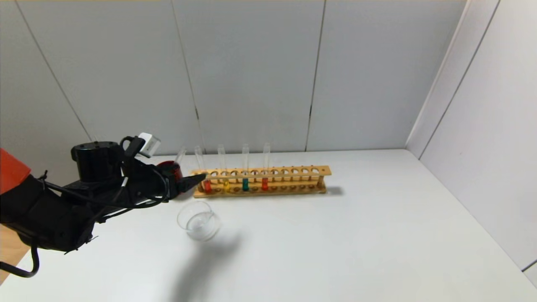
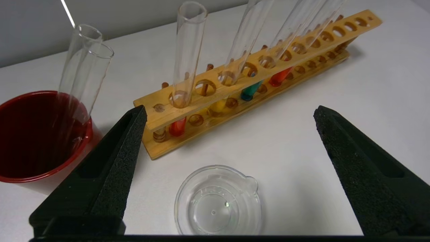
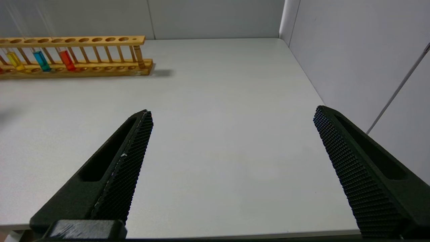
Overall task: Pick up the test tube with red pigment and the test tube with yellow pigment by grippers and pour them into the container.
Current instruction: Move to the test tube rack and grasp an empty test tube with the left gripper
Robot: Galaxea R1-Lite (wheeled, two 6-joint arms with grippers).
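The test tube with red pigment [image 1: 207,185] [image 2: 178,125] stands upright in the left end hole of a wooden rack [image 1: 293,171]. Two holes along is the test tube with yellow pigment [image 1: 226,184] [image 2: 218,106]. The container [image 1: 198,220] [image 2: 218,201], a low clear glass dish with a lip, sits on the table in front of the rack's left end. My left gripper [image 1: 193,181] [image 2: 231,111] hovers open above the container, its tips just short of the rack's left end, holding nothing. My right gripper [image 3: 231,112] is open over bare table, far from the rack [image 3: 84,39].
A teal-liquid tube [image 1: 245,183] and a deeper red tube [image 1: 264,183] stand further right in the rack. A dark red cup [image 1: 170,167] [image 2: 33,134] left of the rack holds two empty tubes [image 2: 84,67]. Walls close the back and right of the white table.
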